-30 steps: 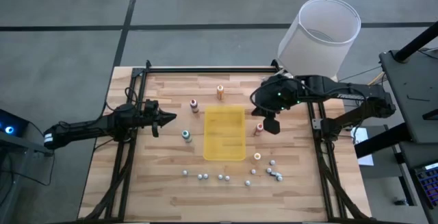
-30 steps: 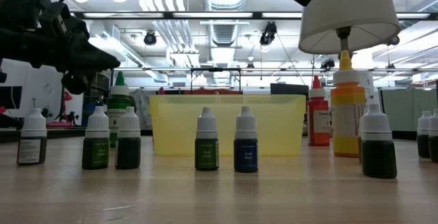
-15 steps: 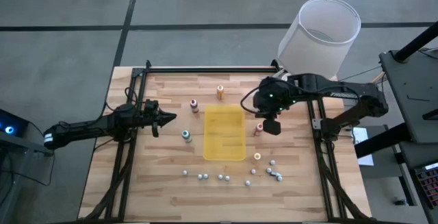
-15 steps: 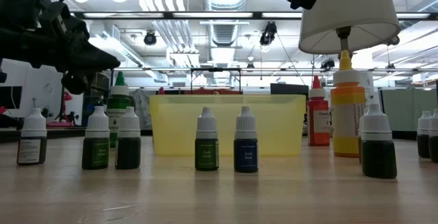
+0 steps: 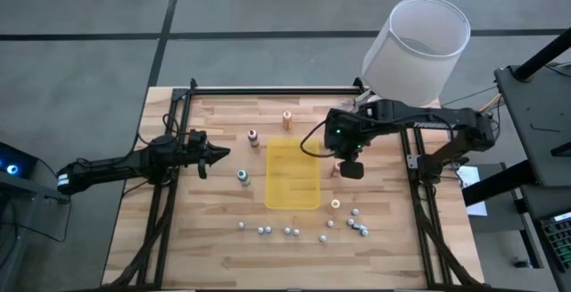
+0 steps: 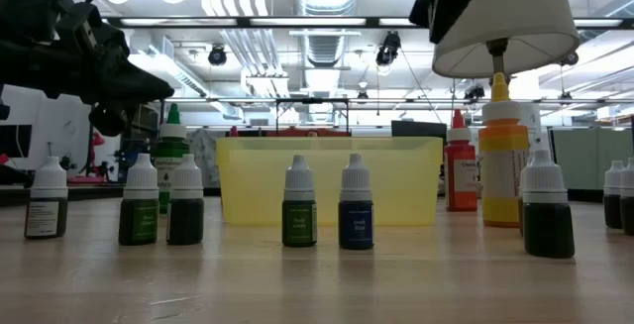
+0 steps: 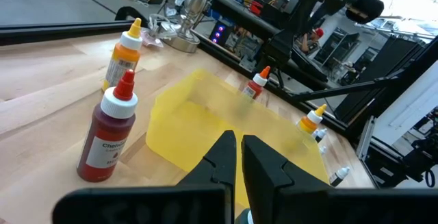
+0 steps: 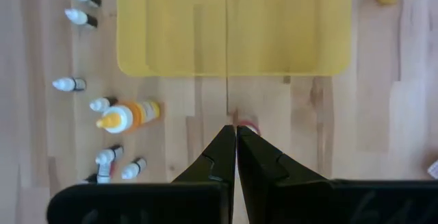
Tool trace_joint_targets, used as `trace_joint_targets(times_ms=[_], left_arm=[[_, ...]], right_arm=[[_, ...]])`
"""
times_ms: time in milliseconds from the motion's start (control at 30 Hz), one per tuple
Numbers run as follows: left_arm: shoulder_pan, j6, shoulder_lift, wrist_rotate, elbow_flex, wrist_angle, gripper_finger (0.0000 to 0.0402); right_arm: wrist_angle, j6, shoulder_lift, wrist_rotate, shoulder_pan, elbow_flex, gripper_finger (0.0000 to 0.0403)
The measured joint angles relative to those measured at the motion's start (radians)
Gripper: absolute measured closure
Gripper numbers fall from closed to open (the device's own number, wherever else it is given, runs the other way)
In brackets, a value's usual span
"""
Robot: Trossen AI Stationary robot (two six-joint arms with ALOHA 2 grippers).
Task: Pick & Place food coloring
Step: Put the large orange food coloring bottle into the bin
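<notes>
R gripper (image 5: 352,169) w/ fingers pinched together, holding nothing, hangs above small red-capped food coloring bottle (image 5: 337,168) just off right edge of deep yellow plastic bin (image 5: 293,174). Other bottles round bin: orange (image 5: 287,119), dark red (image 5: 252,137), teal (image 5: 243,178), yellow (image 5: 335,204). L gripper (image 5: 217,154) also closed, empty, waits left of bin over wooden table (image 5: 214,212).

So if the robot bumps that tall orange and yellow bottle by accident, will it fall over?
Probably, yes. The orange and yellow bottle stands tall and narrow on a small base, so a nudge near its pointed cap could likely tip it. It looks round, so once down it might roll across the wooden table. It seems to be plastic, so I doubt it would break.
</notes>
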Motion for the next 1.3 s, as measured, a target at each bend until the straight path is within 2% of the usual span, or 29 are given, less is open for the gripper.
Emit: trace_joint_targets(times_ms=[133,500,667,967,1300], left_arm=[[0.000,0.000,0.000,0.000,0.000,0.000,0.0401],[0.000,0.000,0.000,0.000,0.000,0.001,0.0401],[0.000,0.000,0.000,0.000,0.000,0.001,0.0401],[0.000,0.000,0.000,0.000,0.000,0.001,0.0401],[0.000,0.000,0.000,0.000,0.000,0.001,0.0401]], right_arm=[[-0.010,0.000,0.019,0.003,-0.001,0.000,0.0370],[-0.017,0.013,0.044,0.004,-0.001,-0.003,0.0250],[-0.027,-0.016,0.054,0.004,-0.001,-0.034,0.0213],[-0.014,-0.053,0.054,0.056,-0.004,-0.107,0.0187],[0.085,-0.073,0.053,0.056,-0.012,-0.212,0.0186]])
